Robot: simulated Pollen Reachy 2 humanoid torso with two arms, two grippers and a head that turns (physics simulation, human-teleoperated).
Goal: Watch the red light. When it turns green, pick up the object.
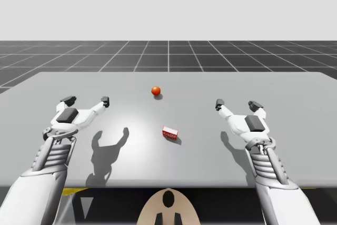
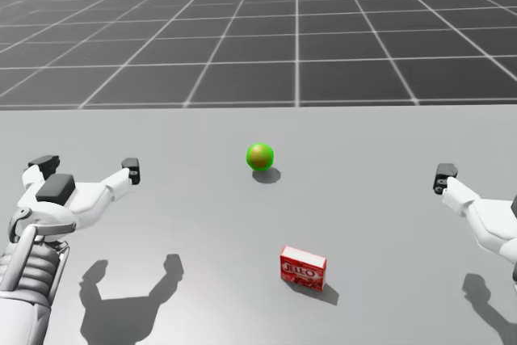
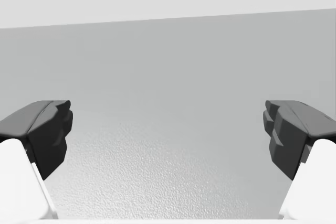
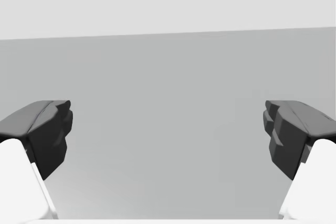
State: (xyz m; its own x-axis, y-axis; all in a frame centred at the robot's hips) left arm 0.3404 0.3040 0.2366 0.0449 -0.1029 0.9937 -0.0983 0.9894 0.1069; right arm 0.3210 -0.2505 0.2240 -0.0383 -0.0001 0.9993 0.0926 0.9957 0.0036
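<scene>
With left gripper (image 1: 87, 100) and right gripper (image 1: 237, 105) spread, your views disagree whether the light (image 2: 259, 156) is green; lifting the red box (image 2: 303, 268) may be premature.

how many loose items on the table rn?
2. The ball-shaped light sits near the middle of the table; the red box lies nearer me, slightly to its right. No sign of anything hidden.
</scene>
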